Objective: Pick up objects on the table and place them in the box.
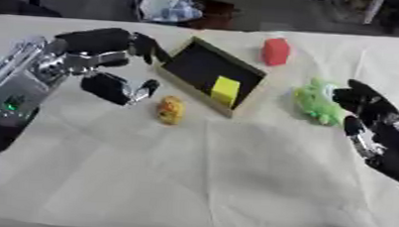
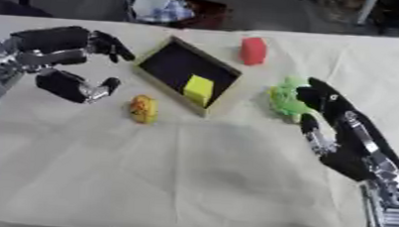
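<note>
Pale-clothed table (image 1: 190,184); on it, tilted box (image 1: 207,71) with dark floor, yellow block (image 1: 225,90) inside near its front wall. Left hand (image 1: 102,60) spread open beside box (holding nothing); right hand (image 2: 345,129) open, fingertips at green toy (image 2: 283,100). Red block (image 1: 276,51) beyond box; small yellow-orange toy (image 1: 171,110) just before it.

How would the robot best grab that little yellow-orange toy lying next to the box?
Probably from above, thumb and fingers closing across the narrow sides of the yellow-orange toy. It lies alone on the cloth, clear of the box, with room on both sides. The left hand, open and nearest, would suit best.
</note>
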Controlling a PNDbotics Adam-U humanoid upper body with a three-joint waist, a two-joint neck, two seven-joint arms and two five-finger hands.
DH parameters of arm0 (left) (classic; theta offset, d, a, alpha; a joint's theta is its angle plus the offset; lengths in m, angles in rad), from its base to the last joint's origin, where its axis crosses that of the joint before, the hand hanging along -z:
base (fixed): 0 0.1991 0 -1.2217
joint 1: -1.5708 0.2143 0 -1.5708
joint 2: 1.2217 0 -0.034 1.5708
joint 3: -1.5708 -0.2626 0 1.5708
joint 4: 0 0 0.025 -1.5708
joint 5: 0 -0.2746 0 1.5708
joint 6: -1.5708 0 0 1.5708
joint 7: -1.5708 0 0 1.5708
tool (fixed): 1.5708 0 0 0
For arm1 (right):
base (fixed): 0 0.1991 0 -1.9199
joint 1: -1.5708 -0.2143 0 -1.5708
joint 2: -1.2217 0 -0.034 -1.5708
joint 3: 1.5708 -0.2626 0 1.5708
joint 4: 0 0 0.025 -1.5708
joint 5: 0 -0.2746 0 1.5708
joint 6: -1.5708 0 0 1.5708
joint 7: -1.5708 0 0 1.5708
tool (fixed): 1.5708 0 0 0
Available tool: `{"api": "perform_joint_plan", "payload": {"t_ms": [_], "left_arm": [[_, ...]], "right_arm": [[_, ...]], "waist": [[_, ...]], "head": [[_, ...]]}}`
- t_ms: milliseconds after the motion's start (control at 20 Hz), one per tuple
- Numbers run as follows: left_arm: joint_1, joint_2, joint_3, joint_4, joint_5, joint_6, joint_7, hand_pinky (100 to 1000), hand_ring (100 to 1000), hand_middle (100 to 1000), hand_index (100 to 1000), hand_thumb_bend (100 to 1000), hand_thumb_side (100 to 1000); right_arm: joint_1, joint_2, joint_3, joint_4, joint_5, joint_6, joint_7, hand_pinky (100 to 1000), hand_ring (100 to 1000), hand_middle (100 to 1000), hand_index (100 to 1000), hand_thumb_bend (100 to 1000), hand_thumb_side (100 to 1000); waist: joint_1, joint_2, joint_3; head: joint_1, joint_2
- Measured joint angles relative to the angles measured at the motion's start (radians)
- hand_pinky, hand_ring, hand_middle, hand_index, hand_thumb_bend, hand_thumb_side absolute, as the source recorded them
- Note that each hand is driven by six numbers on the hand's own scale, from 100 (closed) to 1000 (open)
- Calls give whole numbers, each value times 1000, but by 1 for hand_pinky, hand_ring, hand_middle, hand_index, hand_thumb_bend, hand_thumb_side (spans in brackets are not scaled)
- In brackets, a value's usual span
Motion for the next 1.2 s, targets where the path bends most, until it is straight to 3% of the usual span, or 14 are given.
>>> {"api": "perform_joint_plan", "payload": {"t_ms": [200, 450, 750, 1200], "left_arm": [[-83, -20, -50, 92, -122, -65, -55, 783, 795, 821, 926, 413, 703], [-151, -90, -87, 225, -267, -154, -88, 782, 807, 829, 929, 520, 722], [-172, -178, -86, 371, -411, -211, -57, 774, 790, 811, 915, 494, 608], [-176, -241, -54, 501, -520, -221, 28, 762, 773, 792, 899, 451, 444]], "right_arm": [[1, -1, 5, 0, 0, 0, 1, 947, 895, 856, 1000, 100, 532], [5, -1, 5, 1, 0, 0, 1, 947, 894, 856, 1000, 100, 533], [8, -1, 5, 1, 0, 1, 1, 947, 895, 856, 1000, 100, 534], [8, -1, 6, 1, 0, 3, 3, 948, 895, 856, 1000, 100, 535]], "waist": [[0, -3, 0], [1, -3, -1], [1, -3, -3], [1, -3, -6]], "head": [[0, 0], [-1, 0], [-2, 0], [-5, 0]]}}
